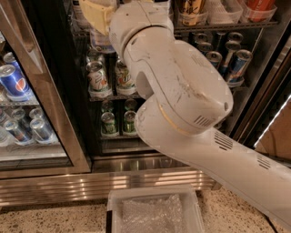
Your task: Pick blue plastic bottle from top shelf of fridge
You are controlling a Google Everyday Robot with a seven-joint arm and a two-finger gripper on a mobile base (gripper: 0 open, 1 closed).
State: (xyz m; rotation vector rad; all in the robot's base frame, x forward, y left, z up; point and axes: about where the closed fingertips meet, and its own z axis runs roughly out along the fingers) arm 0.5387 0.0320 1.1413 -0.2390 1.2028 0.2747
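Note:
My gripper [97, 14], cream-coloured at the end of the big white arm [182, 91], is at the top left of the camera view, inside the fridge [54, 68] at the top shelf [218, 26]. It sits right in front of the blue plastic bottle, which it mostly hides. Only a pale lower part of the bottle [101, 42] shows below the gripper. I cannot tell whether the gripper touches it.
Green cans [97, 78] fill the middle and lower racks, and blue-and-silver cans [238, 63] stand at the right. Other bottles in trays [191, 12] stand on the top shelf. A glass case with Pepsi cans [11, 81] is at the left. A clear bin [154, 211] lies on the floor.

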